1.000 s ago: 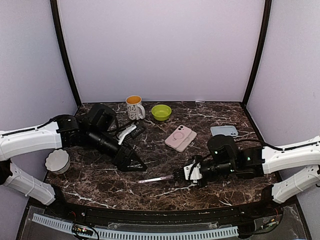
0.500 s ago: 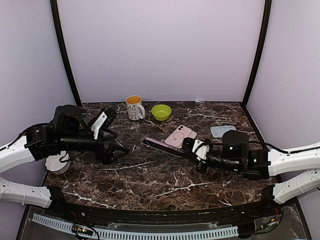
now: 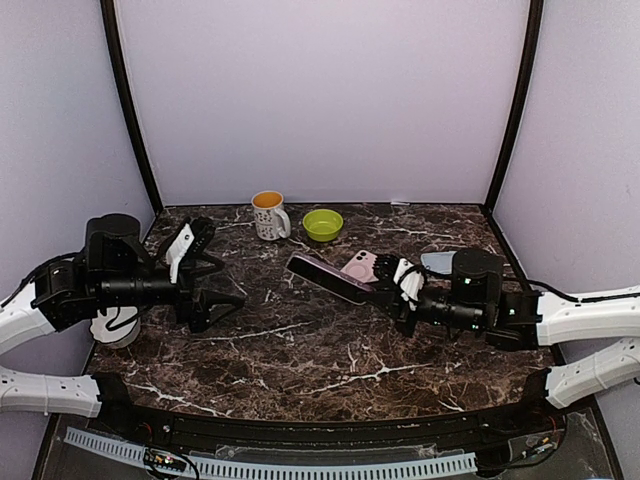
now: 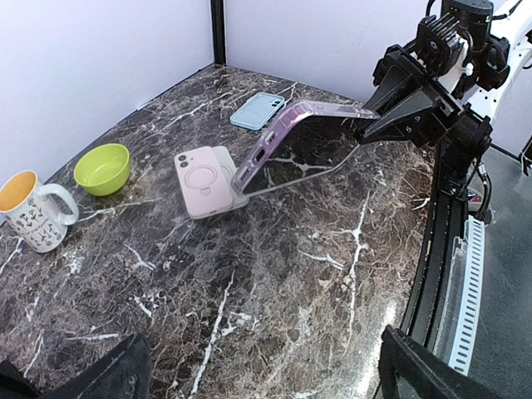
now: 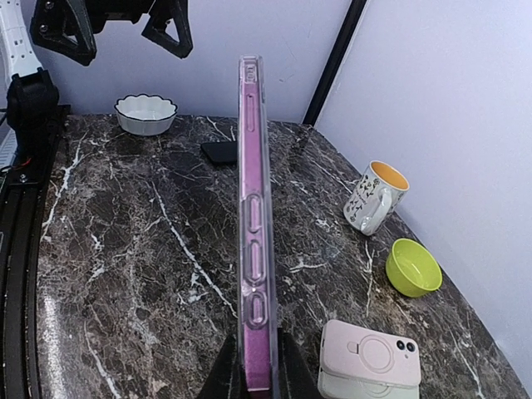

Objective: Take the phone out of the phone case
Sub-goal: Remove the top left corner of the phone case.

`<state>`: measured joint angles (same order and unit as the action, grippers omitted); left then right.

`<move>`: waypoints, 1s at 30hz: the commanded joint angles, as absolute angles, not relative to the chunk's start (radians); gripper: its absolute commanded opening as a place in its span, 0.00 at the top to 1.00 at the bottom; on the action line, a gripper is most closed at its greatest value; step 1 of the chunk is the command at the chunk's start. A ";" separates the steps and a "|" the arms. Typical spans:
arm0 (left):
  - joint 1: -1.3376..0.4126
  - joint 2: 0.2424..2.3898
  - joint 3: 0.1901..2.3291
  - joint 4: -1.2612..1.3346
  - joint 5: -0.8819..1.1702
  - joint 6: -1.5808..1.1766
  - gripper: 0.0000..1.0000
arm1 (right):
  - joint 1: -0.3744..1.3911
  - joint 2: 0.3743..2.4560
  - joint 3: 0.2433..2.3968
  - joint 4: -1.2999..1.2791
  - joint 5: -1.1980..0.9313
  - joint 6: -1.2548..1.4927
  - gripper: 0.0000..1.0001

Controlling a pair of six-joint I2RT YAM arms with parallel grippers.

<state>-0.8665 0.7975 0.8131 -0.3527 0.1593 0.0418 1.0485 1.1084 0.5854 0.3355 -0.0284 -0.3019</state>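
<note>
Purple-rimmed phone case [image 3: 325,278], one end pinched in my right gripper [image 3: 388,288], fingers clamped on it, held tilted above the table [image 3: 300,350], phone inside, dark screen visible; my left gripper [image 3: 222,282] spread wide, empty; mug [image 3: 267,214] print too small to read

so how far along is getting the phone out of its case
Done: the right pincer has the cased phone gripped by one end, clear of the table. In hand: it is held out toward the left pincer, which is open and not touching it. Left: the whole removal; the clear case is wrapped around the phone's edge, nothing peeled.
</note>
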 commanded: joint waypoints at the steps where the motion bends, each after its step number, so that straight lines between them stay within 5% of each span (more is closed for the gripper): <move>1: -0.863 0.774 0.810 -0.371 0.166 0.089 0.03 | 1.039 1.119 0.635 0.421 -0.059 -0.299 1.00; 11: -0.862 0.768 0.824 -0.392 0.251 0.164 0.07 | 1.028 1.144 0.651 0.414 -0.035 -0.329 1.00; 30: -0.862 0.699 0.728 -0.271 0.559 0.347 0.16 | 1.032 1.082 0.664 0.245 -0.351 -0.552 1.00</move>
<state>-0.8665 0.7273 0.7620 -0.3229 0.4488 0.2726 1.0328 1.1145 0.6136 0.1635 -0.2794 -0.5182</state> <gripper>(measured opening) 0.853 0.097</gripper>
